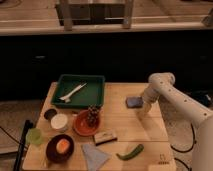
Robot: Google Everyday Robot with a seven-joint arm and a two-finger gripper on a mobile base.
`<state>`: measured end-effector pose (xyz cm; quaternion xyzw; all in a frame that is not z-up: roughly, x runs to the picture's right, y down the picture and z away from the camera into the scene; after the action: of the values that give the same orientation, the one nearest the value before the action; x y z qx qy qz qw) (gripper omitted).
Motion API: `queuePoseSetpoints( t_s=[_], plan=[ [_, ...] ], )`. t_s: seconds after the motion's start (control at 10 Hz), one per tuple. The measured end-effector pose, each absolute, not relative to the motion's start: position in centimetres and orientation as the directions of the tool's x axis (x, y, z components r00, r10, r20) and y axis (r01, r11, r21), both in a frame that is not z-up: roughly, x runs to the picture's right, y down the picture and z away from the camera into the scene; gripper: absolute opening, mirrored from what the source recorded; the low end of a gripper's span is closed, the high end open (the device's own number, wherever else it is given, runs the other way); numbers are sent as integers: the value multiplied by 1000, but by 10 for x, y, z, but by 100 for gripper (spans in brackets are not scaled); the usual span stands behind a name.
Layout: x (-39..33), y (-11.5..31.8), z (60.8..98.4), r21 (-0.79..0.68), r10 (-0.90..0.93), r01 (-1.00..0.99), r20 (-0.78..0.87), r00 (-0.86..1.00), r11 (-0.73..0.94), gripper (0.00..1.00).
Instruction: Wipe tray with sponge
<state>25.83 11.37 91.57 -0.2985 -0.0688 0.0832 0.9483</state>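
Note:
The dark green tray (pixel 95 98) sits at the back left of the wooden table, with a white utensil (pixel 71 93) lying in it. The small blue-grey sponge (pixel 133 102) lies on the table to the right of the tray. My gripper (pixel 144 111) hangs at the end of the white arm, just to the right of the sponge and slightly nearer the front, close above the table.
A round orange dish (pixel 79 127) holds a small pineapple-like item (pixel 92 116). A tan block with a dark bottom edge, a blue-grey cloth (pixel 93 156), a green pepper (pixel 130 152), a dark bowl with an orange (pixel 60 148), a white cup (pixel 59 122) and a green cup (pixel 34 136) stand at the front.

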Motion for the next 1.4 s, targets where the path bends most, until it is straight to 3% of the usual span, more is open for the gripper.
queuePoseSetpoints(
  t_s=[1.4],
  plan=[
    [259,121,919,-617,254,-145,93,963,774,80]
  ],
)
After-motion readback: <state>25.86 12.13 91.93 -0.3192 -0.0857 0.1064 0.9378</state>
